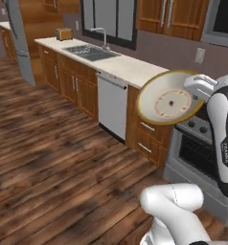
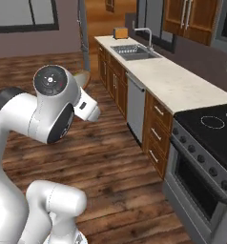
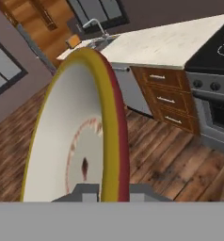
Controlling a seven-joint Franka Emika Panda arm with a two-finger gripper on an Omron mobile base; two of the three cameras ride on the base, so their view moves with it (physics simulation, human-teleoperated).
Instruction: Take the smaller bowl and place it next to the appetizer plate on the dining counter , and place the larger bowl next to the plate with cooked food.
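Cream bowl (image 1: 169, 98), stiff and likely slick, rides tilted on edge; hand (image 3: 107, 190) pinches its rim.

Sink (image 1: 89, 51), toaster (image 1: 63, 33), dishwasher (image 1: 112, 106), stove (image 2: 208, 157), wood floor (image 1: 49, 162)

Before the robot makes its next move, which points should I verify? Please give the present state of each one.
1. Larger bowl held off the floor: ok, it hangs tilted on edge at the gripper.
2. Grip on the rim firm: cannot tell, the fingertips are barely visible.
3. Bowl clear of the wall counter: ok, a gap shows in the hand view.
4. Bowl clear of the stove: ok.
5. Plate with cooked food in sight: not ok, the dining counter is not in these views.
6. Floor ahead free: ok.
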